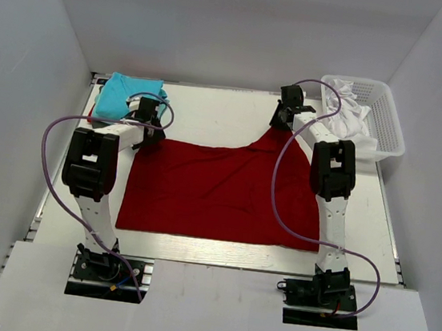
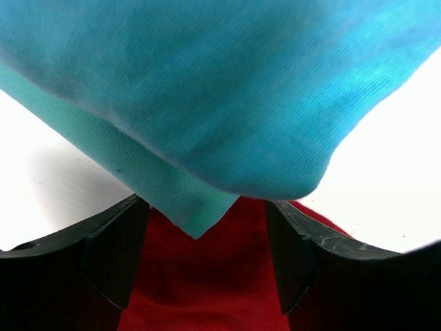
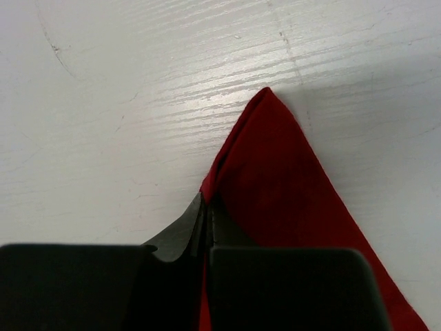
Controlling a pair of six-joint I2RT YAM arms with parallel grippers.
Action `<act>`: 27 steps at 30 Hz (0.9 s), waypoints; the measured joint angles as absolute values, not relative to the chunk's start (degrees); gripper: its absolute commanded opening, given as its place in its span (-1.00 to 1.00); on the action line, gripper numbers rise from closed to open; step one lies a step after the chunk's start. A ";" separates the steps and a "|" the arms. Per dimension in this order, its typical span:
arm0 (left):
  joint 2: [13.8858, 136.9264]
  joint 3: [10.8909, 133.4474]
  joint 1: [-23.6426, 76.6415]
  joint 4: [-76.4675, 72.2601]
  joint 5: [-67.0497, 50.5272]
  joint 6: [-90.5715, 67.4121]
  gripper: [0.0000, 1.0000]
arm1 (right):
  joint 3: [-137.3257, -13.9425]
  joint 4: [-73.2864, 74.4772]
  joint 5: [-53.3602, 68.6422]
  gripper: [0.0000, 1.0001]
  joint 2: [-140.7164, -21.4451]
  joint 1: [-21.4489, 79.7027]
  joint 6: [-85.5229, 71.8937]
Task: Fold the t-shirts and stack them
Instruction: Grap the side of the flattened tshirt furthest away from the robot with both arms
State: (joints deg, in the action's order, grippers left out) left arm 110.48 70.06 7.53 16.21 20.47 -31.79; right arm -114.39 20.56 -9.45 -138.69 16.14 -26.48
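Note:
A large dark red t-shirt (image 1: 217, 193) lies spread across the table, and its far right corner is drawn up into a peak. My right gripper (image 1: 287, 103) is at that peak. The right wrist view shows this gripper (image 3: 208, 205) shut on a fold of the red cloth (image 3: 289, 186). A folded teal t-shirt (image 1: 123, 94) sits at the back left. My left gripper (image 1: 150, 118) hovers at the red shirt's far left corner, beside the teal one. In the left wrist view its jaws (image 2: 205, 207) stand wide apart with red cloth (image 2: 207, 289) lying loose between them and teal cloth (image 2: 207, 89) just ahead.
A white mesh basket (image 1: 388, 128) holding white cloth (image 1: 345, 108) stands at the back right corner. White walls close in the table (image 1: 212, 109) on three sides. Purple cables loop from both arms over the shirt's edges.

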 measured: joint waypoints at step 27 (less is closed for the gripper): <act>106.65 62.87 9.78 11.53 20.14 -32.58 -0.12 | -105.41 18.87 -8.49 -1.00 -133.01 16.12 -26.57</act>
